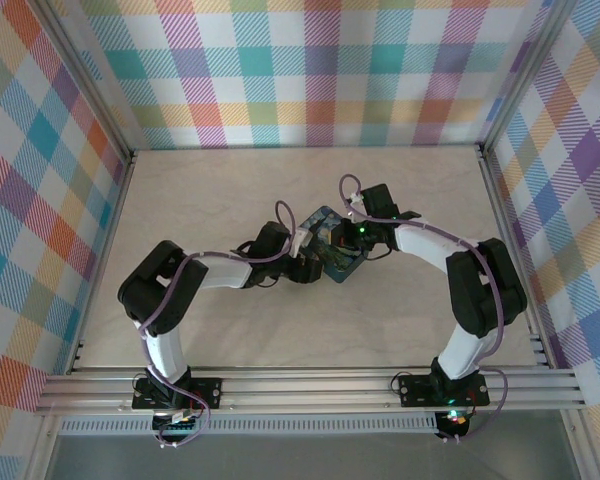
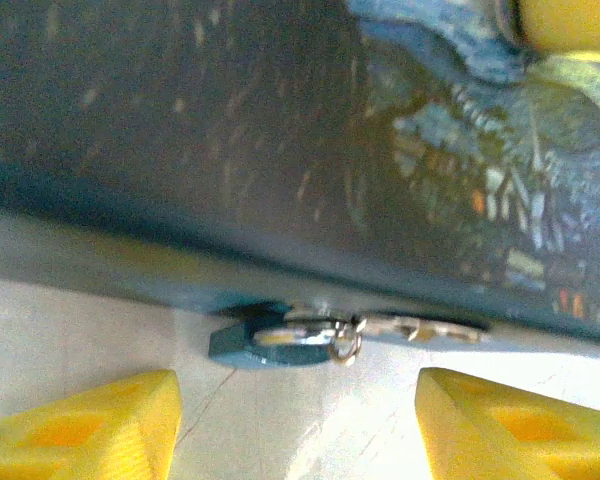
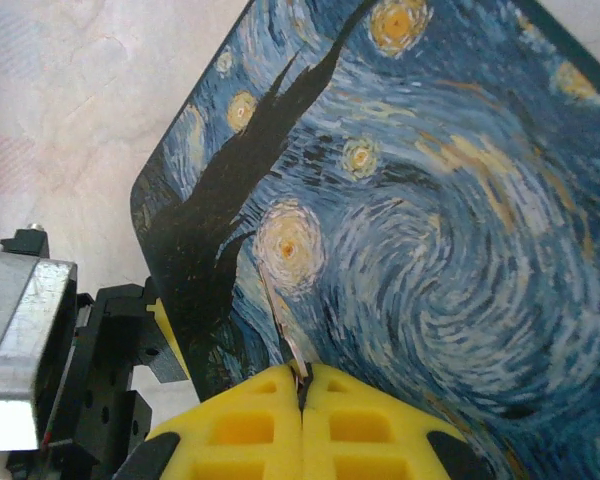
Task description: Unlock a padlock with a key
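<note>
While the right hand [image 3: 302,388] is clenched tight on a thin metal blade, most likely the key [image 3: 280,320], above the painted lid of the tin [image 3: 430,250], the relation that matters lies on the tin's other side. The padlock [image 2: 268,345] hangs from the metal clasp on the tin wall that faces the left arm, straight ahead of the left hand [image 2: 300,425]. That hand is released, its yellow fingers [image 2: 90,425] spread with nothing between them. The small blue body sits beyond the fingertips, a little toward the left finger. Its long axis runs along the wall and across the opening, with the silver shackle and a small ring [image 2: 345,347] at its right end. The left hand is clearly nearer. Closing as it stands would, I judge, pinch the lock end to end, and the wall leaves little room behind it.
</note>
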You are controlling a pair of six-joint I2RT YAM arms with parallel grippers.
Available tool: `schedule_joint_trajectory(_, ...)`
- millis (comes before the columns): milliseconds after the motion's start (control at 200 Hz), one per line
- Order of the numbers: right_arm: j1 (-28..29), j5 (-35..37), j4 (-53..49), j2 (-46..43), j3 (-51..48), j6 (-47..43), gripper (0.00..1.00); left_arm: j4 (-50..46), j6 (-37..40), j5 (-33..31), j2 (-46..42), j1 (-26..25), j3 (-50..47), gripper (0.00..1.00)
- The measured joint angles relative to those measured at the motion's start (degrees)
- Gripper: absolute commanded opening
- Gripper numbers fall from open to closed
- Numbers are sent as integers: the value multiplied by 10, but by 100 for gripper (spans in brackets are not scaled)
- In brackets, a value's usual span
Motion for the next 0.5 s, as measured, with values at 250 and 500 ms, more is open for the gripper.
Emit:
schedule_joint_trajectory(250, 0, 0, 2, 0, 0, -2, 0, 3, 2, 14, 24, 0, 25, 55)
schedule_joint_trajectory(500, -1, 3, 3, 0, 0, -4, 0, 3, 2, 15, 39, -8, 40, 48)
